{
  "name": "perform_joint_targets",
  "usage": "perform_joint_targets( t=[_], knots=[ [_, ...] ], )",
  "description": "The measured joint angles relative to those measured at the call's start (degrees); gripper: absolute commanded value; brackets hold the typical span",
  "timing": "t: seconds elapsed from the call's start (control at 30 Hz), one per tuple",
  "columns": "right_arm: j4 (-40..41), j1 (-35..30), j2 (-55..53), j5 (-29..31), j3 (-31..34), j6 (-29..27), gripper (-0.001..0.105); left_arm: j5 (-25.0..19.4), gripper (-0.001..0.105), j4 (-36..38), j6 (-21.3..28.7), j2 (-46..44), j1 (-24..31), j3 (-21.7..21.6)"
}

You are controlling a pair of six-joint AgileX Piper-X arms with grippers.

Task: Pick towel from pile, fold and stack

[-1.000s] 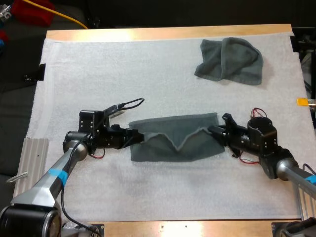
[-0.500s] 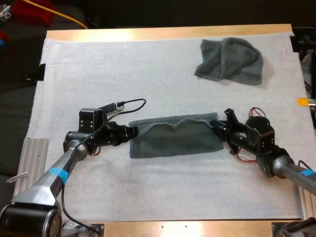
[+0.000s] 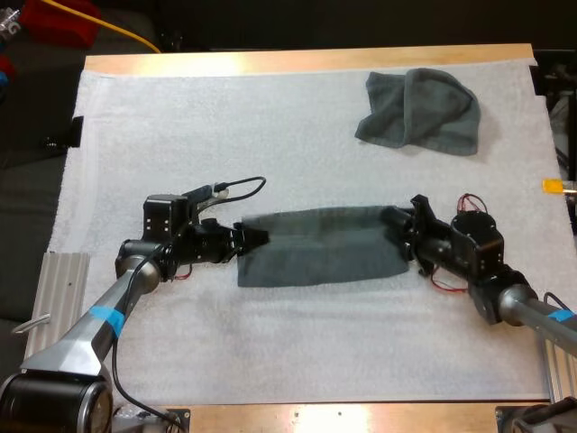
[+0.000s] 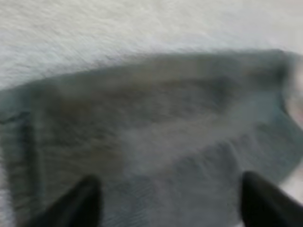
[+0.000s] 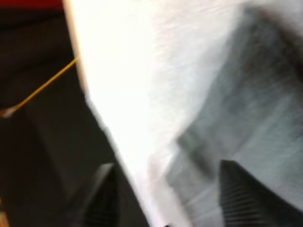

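The towel (image 3: 320, 248) lies flat in the middle of the mat (image 3: 270, 343). The left gripper (image 3: 255, 238), fingers spread, is at its left edge; the right gripper (image 3: 394, 223) (blurry close-up) seems spread too.

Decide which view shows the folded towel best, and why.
The high view: the folded towel lies whole on the mat. The left wrist view gives a close stretch of its cloth; the right wrist view, one edge.
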Motion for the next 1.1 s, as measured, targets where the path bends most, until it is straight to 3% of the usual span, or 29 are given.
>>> perform_joint_targets(
  t=[0.2,0.57,0.87,1.1],
  knots=[
    [-9.9,0.0,-0.4,-7.1,0.0,-0.9,0.058,7.0,0.068,3.2,-0.1,0.0,0.0,-3.3],
    [-9.7,0.0,-5.6,-10.8,0.0,-5.1,0.058,4.3,0.068,9.9,0.1,-10.8,0.0,-3.7],
    [3.9,0.0,-11.8,-17.0,0.0,-14.2,0.057,1.5,0.068,19.3,4.0,-21.1,0.0,-3.8],
    [18.3,0.0,-17.8,-17.3,0.0,-22.9,0.055,-3.5,0.068,28.7,8.8,-29.1,0.0,-3.8]
  ],
)
